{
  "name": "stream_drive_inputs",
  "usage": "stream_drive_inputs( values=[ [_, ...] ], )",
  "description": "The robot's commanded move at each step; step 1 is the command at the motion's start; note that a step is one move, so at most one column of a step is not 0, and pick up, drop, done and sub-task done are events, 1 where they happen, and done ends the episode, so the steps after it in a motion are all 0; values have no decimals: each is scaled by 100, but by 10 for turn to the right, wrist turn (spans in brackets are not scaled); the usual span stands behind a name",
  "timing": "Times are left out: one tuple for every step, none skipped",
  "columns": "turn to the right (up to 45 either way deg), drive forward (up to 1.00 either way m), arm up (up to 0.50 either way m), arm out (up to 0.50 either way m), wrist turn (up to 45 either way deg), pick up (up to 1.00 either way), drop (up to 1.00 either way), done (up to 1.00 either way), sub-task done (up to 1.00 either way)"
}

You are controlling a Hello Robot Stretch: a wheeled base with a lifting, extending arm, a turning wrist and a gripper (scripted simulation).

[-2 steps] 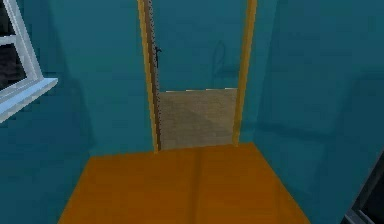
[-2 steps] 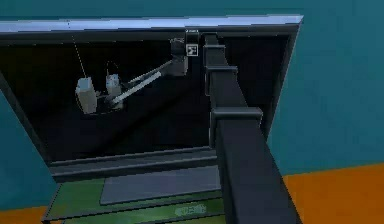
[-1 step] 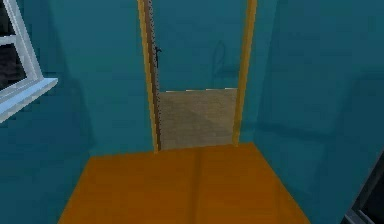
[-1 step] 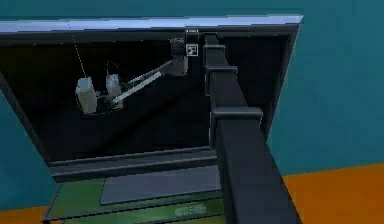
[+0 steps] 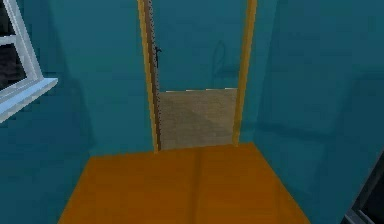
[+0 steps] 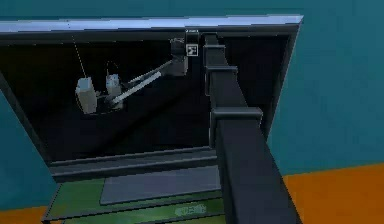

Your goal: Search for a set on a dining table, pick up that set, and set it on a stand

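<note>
Dark arm [image 6: 240, 140] is stretching out, and the gripper [image 6: 108, 97] has pale pieces [image 6: 87, 95] at the jaws' tip, hanging clear above the stand [image 6: 150, 185]. Whether the jaws are parted I cannot tell. It is looking light, hard and slippery, so I'd be gripping mid-body.

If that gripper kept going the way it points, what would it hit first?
Likely the dark screen or its left frame, though depth is unclear.
</note>
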Motion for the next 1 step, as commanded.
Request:
stream_drive_inputs(
  values=[
    [0, 0, 0, 0, 0, 0, 100, 0, 0]
  ],
)
